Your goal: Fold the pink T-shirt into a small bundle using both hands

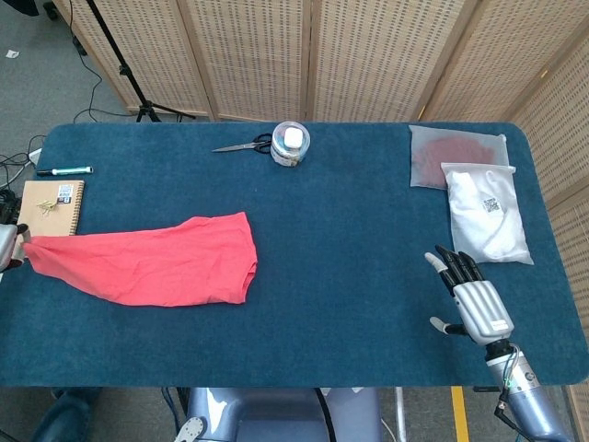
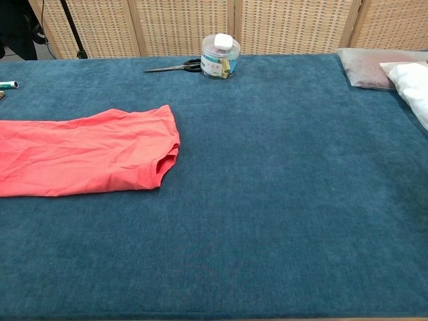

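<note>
Two hands show in the head view. The left hand (image 1: 7, 247) is only a sliver at the frame edge, gripping the end of the pink T-shirt (image 1: 147, 262). This shirt lies flat on the left part of the blue surface (image 1: 350, 239). The right hand (image 1: 471, 296) hovers near the front right corner, fingers spread and holding nothing.

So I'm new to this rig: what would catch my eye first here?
The pink T-shirt stands out, lying flat across the left part of the blue table, its far end reaching the table's left edge. The right robot hand is open near the front right. A small jar and scissors sit at the back.
</note>
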Motion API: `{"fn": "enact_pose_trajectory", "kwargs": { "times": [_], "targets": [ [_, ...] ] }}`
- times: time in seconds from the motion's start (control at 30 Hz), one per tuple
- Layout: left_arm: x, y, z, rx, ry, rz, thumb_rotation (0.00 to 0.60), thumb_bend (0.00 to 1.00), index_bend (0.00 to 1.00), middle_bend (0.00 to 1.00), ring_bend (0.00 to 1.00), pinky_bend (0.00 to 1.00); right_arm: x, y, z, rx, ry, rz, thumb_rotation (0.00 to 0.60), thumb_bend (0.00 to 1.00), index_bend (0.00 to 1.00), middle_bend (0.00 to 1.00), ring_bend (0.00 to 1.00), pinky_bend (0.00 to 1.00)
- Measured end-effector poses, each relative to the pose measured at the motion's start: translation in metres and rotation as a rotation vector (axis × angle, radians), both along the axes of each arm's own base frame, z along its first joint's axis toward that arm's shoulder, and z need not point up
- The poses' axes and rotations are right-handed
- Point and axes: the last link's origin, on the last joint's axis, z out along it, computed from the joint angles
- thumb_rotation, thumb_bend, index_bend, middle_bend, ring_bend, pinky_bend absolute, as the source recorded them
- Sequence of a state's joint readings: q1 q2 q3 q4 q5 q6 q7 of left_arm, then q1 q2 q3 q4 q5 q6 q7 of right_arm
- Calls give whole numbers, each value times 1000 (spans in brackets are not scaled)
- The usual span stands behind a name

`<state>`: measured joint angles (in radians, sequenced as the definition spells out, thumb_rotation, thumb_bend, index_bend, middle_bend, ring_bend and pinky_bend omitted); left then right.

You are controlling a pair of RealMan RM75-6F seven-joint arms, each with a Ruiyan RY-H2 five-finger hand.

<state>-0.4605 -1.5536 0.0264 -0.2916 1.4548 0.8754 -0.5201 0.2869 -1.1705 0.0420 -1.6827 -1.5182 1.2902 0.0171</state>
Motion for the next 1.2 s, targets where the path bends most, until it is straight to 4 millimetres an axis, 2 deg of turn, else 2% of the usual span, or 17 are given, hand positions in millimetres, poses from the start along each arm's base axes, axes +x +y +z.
{"fn": "enact_pose_trajectory", "kwargs": {
  "times": [0.13,0.23,0.43,0.63,0.73,0.83,0.97,1.2],
  "targets": [
    [-8,-3,5,29,-17,38,600,577,744,0,0,0,1,0,0,1,-2,2,600,0,0,0,0,0],
    [-5,-1,5,46,-47,26,600,578,744,0,0,0,1,0,0,1,-3,2,600,0,0,0,0,0],
    [26,13,4,88,-126,-129,600,578,746,0,0,0,1,0,1,0,-7,4,600,0,0,0,0,0],
    [77,32,-7,90,-178,-342,600,577,747,0,0,0,2,1,2,1,-13,4,600,0,0,0,0,0],
    [102,40,-19,69,-170,-406,600,577,748,0,0,0,2,1,3,3,-16,4,600,0,0,0,0,0],
    [131,47,-37,38,-171,-464,600,576,748,0,0,0,2,1,3,5,-22,4,600,0,0,0,0,0],
    [179,56,-63,-6,-161,-545,600,576,748,0,0,0,2,0,5,6,-29,4,600,0,0,0,0,0],
    [240,68,-95,-71,-76,-636,600,575,748,0,0,0,1,-1,6,10,-40,2,600,0,0,0,0,0]
  ]
}}
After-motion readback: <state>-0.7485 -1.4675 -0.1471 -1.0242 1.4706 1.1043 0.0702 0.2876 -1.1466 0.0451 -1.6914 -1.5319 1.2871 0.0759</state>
